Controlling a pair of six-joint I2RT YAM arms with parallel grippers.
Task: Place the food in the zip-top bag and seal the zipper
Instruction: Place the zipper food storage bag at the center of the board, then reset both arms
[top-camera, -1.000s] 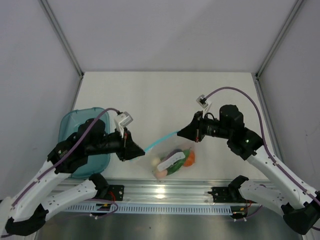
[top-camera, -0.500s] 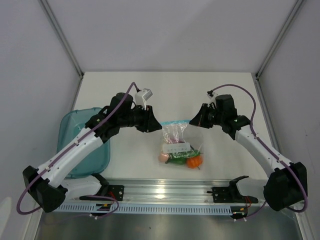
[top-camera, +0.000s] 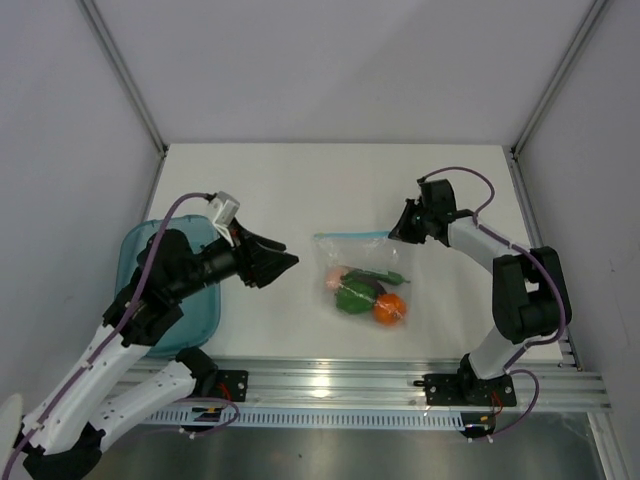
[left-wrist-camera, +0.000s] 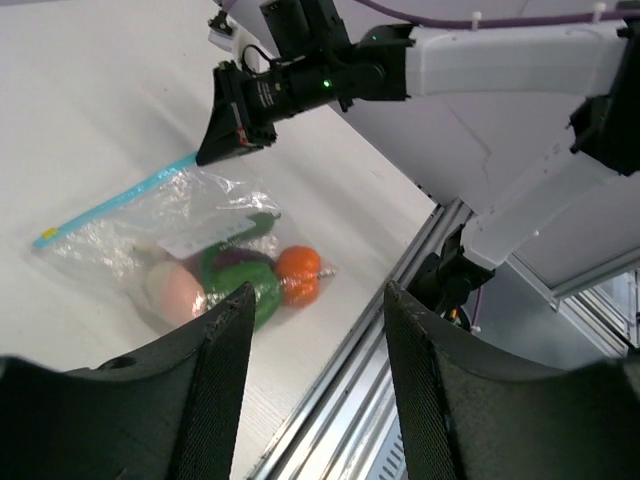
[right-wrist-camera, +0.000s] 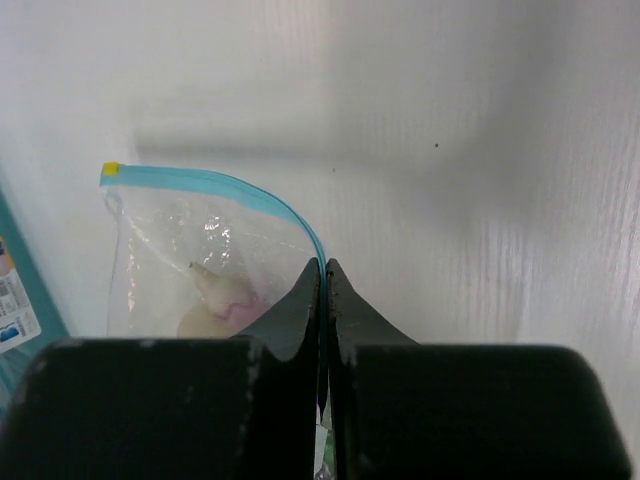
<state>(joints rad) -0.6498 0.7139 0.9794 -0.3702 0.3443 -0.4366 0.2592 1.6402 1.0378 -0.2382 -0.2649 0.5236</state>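
Mid-table, bag (top-camera: 352, 258) lies flat w/ food (top-camera: 362, 294) inside. R gripper (top-camera: 394, 234) clamped on zipper (top-camera: 350, 236) at the end nearest it. L gripper (top-camera: 289, 262) spread wide, holding nothing, well apart from bag, near teal tray (top-camera: 140, 248).

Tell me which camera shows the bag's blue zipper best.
Right wrist view: the zipper runs close up and sharp, from its yellow end tab to the right arm's shut jaws pinching it. The left wrist view shows most of its length but smaller; the top view shows only a thin, faint line.
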